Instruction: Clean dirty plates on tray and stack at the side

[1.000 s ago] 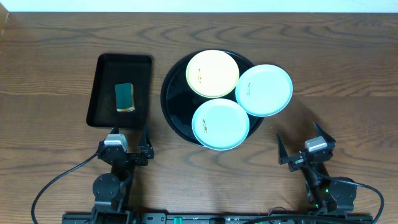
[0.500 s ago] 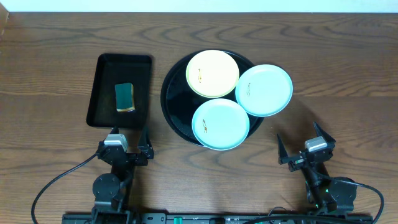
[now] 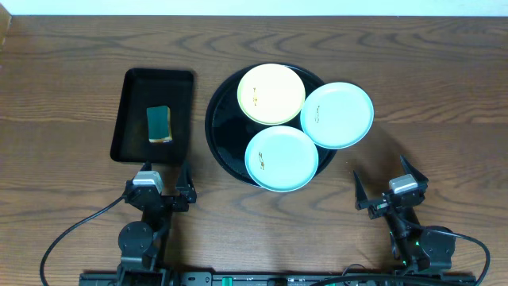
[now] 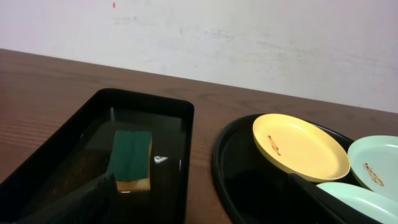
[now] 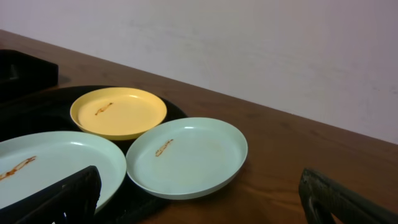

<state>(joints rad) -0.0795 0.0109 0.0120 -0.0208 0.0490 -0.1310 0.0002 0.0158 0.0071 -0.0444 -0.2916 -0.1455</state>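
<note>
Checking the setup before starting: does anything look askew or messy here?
Yes. The right mint-blue plate hangs well over the round black tray's rim. It, the yellow plate and the near mint-blue plate each carry a brown smudge.

Dark wood-grain table [image 3: 71, 71], plain white wall [image 4: 261, 43]

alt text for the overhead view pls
A round black tray holds a pale yellow plate, a mint-blue plate in front and a second mint-blue plate overhanging its right rim, each faintly smudged. Left of it a rectangular black tray holds a green sponge; the left hand and right hand sit open and empty nearby.
</note>
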